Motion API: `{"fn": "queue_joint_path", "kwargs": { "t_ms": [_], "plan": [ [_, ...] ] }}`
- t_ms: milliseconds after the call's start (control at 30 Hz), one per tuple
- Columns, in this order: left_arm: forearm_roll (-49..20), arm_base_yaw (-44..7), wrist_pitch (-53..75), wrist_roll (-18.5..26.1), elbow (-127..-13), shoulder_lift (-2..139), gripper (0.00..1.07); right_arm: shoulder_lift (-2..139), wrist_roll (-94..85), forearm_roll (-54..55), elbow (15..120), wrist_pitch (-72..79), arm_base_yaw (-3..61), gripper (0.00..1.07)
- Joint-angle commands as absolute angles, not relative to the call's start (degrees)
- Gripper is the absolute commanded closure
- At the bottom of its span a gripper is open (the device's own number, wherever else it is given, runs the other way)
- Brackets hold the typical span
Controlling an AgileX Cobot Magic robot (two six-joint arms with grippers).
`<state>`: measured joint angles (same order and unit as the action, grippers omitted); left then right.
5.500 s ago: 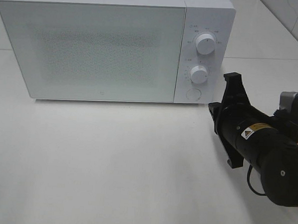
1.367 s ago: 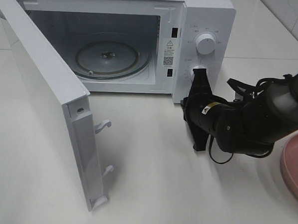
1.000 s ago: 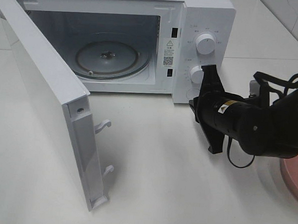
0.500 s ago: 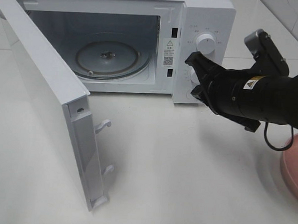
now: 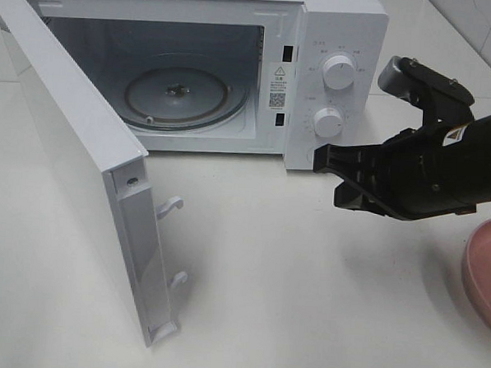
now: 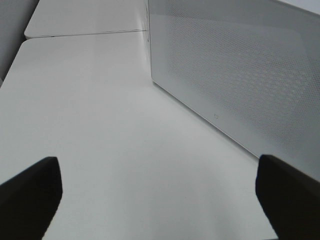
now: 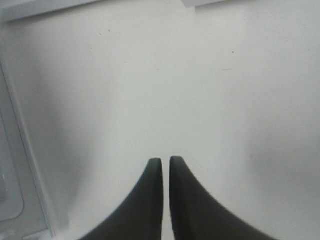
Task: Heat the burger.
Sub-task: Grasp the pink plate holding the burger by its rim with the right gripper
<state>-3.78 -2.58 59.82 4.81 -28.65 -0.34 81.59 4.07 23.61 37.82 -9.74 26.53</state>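
Right gripper (image 7: 166, 161) pressed nearly together, pinching nothing; open microwave (image 5: 344, 24) just ahead of my fingertips. Left gripper (image 6: 157, 167) spread wide, empty, door (image 6: 240, 75) alongside.

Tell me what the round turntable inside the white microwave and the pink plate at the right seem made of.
The round clear turntable looks like glass: see-through, with shiny rim reflections. The round pink plate may be plastic or ceramic; its smooth, even, softly shiny surface leaves that open.

Microwave door (image 5: 74, 154) swung open, right tool (image 5: 328, 178) backed off control panel (image 5: 349, 99)
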Motion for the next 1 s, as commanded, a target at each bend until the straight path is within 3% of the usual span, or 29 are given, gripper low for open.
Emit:
{"fn": "queue_joint_path", "kwargs": {
  "t_ms": [33, 200, 533, 1000],
  "plan": [
    [-4.1, -2.8, 59.5, 4.6, -28.5, -1.4, 0.09, 80.9, 0.9, 22.3, 39.4, -15.4, 24.0, 1.0],
    [-4.1, -2.8, 59.5, 4.6, -28.5, -1.4, 0.09, 80.9, 0.0, 15.4, 43.2, -27.2, 20.6, 0.99],
    [-4.1, -2.8, 59.5, 4.6, -28.5, -1.4, 0.09, 80.9, 2.9, -1.7, 48.9, -50.3, 20.1, 0.96],
    [-4.1, -2.8, 59.5, 4.6, -28.5, -1.4, 0.09, 80.7, 3.3, -8.6, 48.8, -52.4, 9.6, 0.91]
  ]
}}
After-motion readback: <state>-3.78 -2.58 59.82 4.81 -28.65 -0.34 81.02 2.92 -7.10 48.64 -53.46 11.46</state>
